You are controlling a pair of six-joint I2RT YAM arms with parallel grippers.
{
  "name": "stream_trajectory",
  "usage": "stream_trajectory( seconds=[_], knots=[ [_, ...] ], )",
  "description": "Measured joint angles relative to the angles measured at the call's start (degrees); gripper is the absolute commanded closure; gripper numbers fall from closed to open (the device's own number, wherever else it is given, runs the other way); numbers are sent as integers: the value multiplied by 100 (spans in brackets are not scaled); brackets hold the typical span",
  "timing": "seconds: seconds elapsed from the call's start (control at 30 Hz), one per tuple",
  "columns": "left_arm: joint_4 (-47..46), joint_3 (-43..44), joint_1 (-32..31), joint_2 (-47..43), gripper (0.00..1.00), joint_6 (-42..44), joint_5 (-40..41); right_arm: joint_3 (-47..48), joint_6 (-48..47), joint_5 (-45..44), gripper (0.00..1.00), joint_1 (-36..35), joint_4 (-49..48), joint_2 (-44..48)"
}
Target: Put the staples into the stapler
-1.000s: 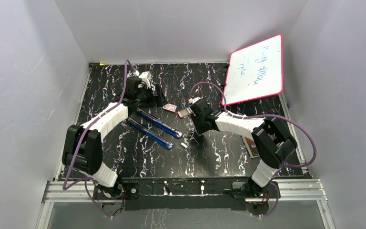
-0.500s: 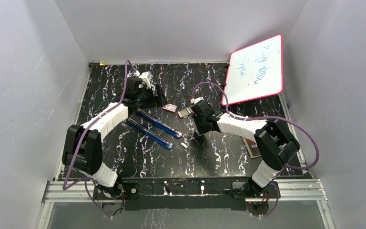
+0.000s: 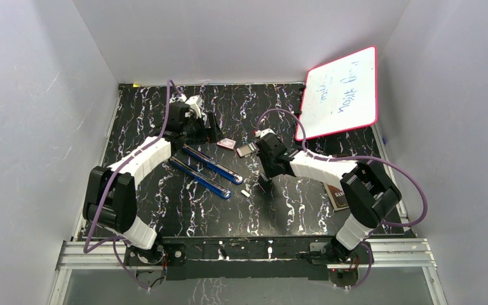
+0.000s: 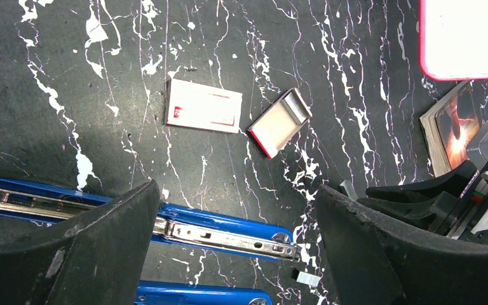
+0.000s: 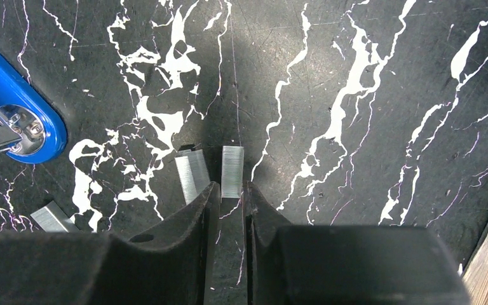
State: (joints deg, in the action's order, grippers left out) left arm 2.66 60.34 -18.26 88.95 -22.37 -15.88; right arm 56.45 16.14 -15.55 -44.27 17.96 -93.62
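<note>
Between the tips of the right gripper (image 5: pixel 232 190): staple strip (image 5: pixel 232 170), flat on the table (image 5: pixel 356 95)
Right jaws: narrow, flanking the strip's near end; whether they pinch it cannot be told
Just beside: second strip (image 5: pixel 192 176), outside one finger
Nearby: stapler (image 4: pixel 229 221), blue, opened
Above the stapler: left gripper (image 4: pixel 235 197), jaws wide apart, holding nothing

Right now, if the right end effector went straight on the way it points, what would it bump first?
Most likely the staple strip dead ahead of the right end effector, its near end between the fingertips, the table just beneath. Depth is unclear.
</note>
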Motion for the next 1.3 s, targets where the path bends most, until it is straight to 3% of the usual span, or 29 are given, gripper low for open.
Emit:
stream_trajectory(
  seconds=[0.93, 1.3],
  knots=[
    [0, 0, -24, 0, 9, -17, 0, -13, 85, 48, 80, 76, -26, -350],
    [0, 0, -24, 0, 9, -17, -2, -39, 179, 70, 75, 90, -31, -334]
  ],
)
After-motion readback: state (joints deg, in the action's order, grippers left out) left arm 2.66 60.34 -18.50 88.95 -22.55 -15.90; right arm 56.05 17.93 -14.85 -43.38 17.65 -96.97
